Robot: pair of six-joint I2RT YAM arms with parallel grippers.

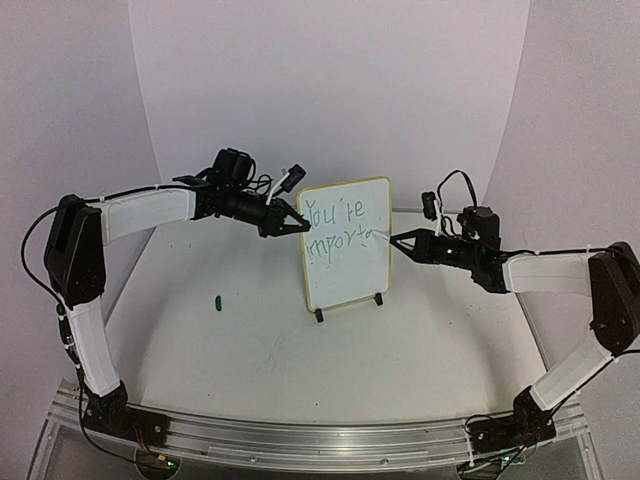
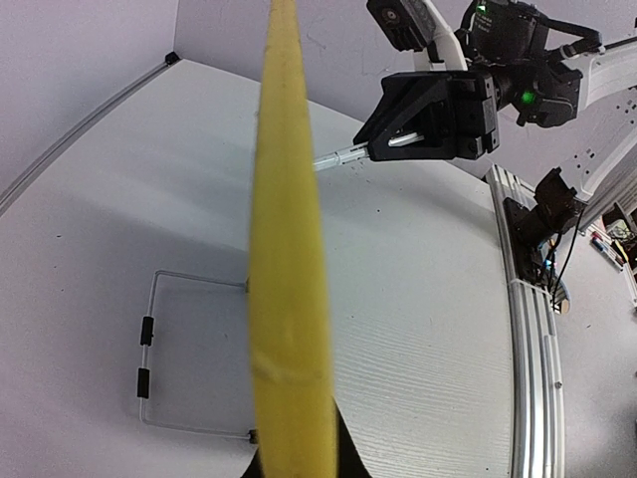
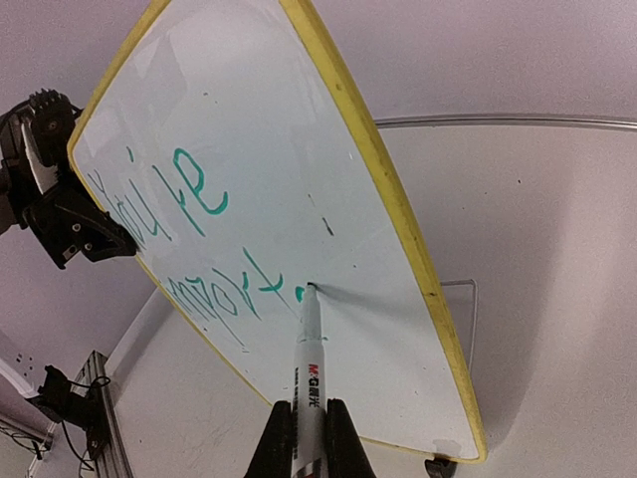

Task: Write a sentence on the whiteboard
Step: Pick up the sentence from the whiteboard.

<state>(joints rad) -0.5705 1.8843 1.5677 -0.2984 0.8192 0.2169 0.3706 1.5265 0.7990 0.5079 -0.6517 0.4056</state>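
The whiteboard [image 1: 350, 275] stands upright on its black feet at the table's middle, with a yellow frame. Green writing [image 1: 345, 225] reads "You're" and, below it, a partly written word, "import". My left gripper [image 1: 296, 226] is shut on the board's upper left edge. In the left wrist view the frame edge [image 2: 289, 249] runs up between the jaws [image 2: 299, 460]. My right gripper [image 1: 402, 241] is shut on a white marker [image 3: 311, 373], and its tip touches the board [image 3: 328, 149] at the end of the second line [image 3: 214, 289].
A small green marker cap [image 1: 217, 300] lies on the table left of the board. The board's wire stand [image 2: 149, 349] sticks out behind it. A metal rail [image 1: 300, 440] runs along the near table edge.
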